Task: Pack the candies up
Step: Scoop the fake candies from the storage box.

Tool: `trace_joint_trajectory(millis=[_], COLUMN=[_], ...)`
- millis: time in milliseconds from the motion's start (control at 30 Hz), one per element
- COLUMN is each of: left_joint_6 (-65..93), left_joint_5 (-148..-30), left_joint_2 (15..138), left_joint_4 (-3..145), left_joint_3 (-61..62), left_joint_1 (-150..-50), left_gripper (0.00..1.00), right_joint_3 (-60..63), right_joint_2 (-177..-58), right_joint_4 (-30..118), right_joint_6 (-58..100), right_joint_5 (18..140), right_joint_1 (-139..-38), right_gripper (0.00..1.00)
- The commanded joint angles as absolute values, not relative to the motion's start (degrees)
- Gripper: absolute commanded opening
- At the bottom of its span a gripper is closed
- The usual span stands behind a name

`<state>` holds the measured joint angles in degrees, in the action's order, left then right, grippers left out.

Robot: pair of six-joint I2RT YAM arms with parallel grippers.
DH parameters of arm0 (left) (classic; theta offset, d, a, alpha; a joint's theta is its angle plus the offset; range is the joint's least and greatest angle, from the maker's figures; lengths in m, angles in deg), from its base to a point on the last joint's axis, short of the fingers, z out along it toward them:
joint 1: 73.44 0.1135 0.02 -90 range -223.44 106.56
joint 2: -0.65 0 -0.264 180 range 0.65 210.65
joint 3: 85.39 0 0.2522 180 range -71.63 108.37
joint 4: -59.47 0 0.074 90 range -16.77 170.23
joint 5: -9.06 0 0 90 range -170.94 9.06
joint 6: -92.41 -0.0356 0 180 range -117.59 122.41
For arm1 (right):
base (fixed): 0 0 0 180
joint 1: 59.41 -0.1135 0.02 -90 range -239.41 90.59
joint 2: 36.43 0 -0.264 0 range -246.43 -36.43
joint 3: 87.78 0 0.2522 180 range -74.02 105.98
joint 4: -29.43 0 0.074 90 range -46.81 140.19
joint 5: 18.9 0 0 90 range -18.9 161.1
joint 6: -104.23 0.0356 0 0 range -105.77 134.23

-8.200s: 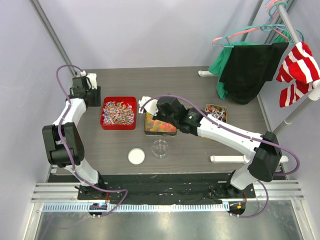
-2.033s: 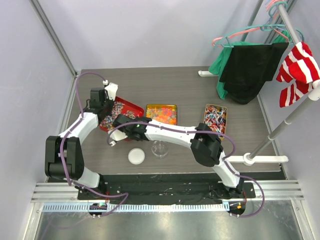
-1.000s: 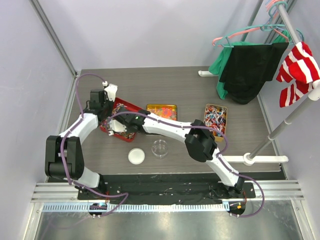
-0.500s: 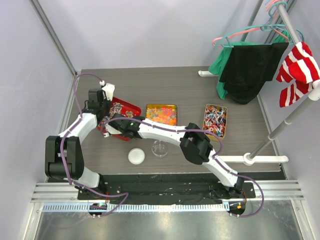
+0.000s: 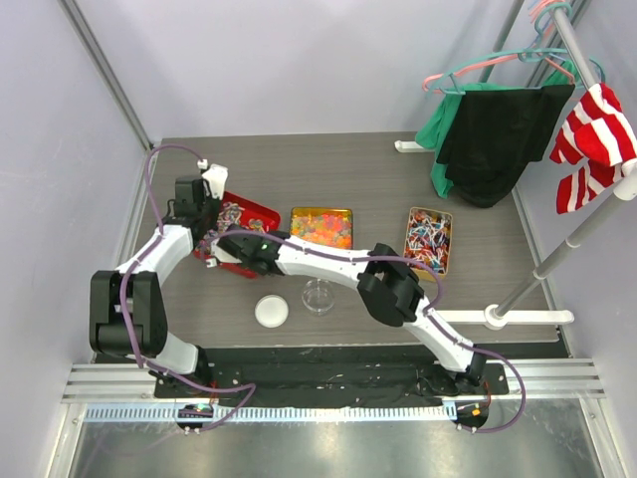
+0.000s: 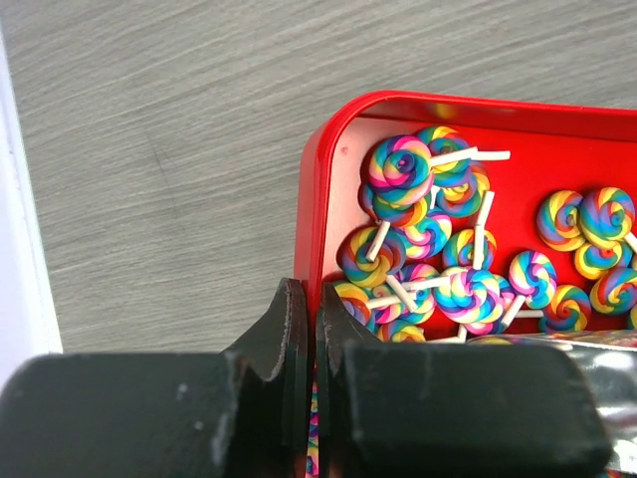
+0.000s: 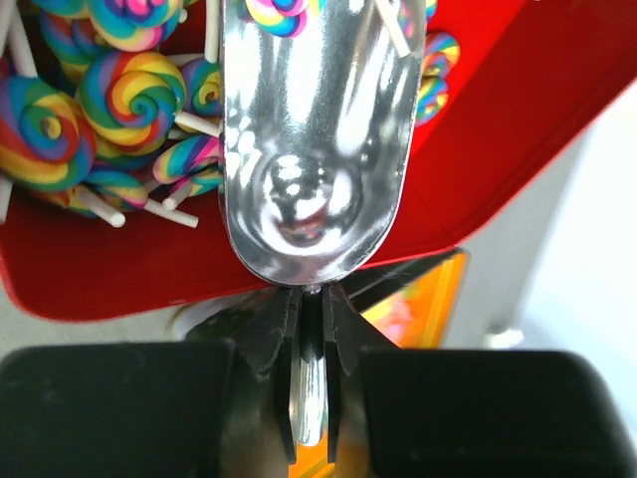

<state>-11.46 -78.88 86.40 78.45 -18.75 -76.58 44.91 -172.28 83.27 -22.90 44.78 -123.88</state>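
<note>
A red tray (image 5: 251,213) of rainbow swirl lollipop candies (image 6: 401,169) sits at the left, tilted. My left gripper (image 5: 206,221) is shut on the tray's left rim (image 6: 310,239), one finger inside and one outside. My right gripper (image 5: 232,252) is shut on the handle of a silver scoop (image 7: 318,129). The scoop's bowl lies in the red tray (image 7: 199,261) among the lollipops (image 7: 129,95), with one lollipop (image 7: 274,10) at its far lip. Part of the scoop (image 6: 587,349) shows in the left wrist view.
A gold tin (image 5: 320,227) of orange and yellow gummies stands right of the red tray. Another tin (image 5: 430,239) of wrapped sweets is further right. A clear cup (image 5: 318,295) and a white lid (image 5: 271,312) are in front. Clothes hang on a rack (image 5: 498,129) at the back right.
My right gripper has moved with the scoop from the gummy tin leftward into the red tray. My left gripper has taken hold of the tray's rim and tilted it.
</note>
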Motion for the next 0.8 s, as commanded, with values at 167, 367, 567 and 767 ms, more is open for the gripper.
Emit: trace_joint_trajectory(millis=[167, 367, 567, 767], left_joint_6=[-2.8, -3.5, -4.3, -6.0], left_joint_5=[-94.6, -96.5, -99.5, -101.4], left_joint_2=[86.2, 86.7, 87.5, 88.7], left_joint_4=[71.4, 71.6, 72.4, 74.8], left_joint_3=[-16.1, -16.1, -16.0, -15.0], left_joint_1=[-79.5, -79.4, -79.4, -79.4], left_gripper=[0.00, 0.00, 0.00, 0.00], right_joint_3=[38.6, 46.2, 43.0, 36.7], right_joint_2=[-171.3, -171.2, -169.8, -167.5], right_joint_4=[54.8, 66.5, 60.5, 55.8], right_joint_6=[-35.3, -26.7, -32.6, -41.5], right_joint_5=[46.5, 59.7, 54.5, 48.9], right_joint_1=[-129.0, -127.9, -128.5, -128.8], right_gripper=[0.01, 0.01, 0.01, 0.01])
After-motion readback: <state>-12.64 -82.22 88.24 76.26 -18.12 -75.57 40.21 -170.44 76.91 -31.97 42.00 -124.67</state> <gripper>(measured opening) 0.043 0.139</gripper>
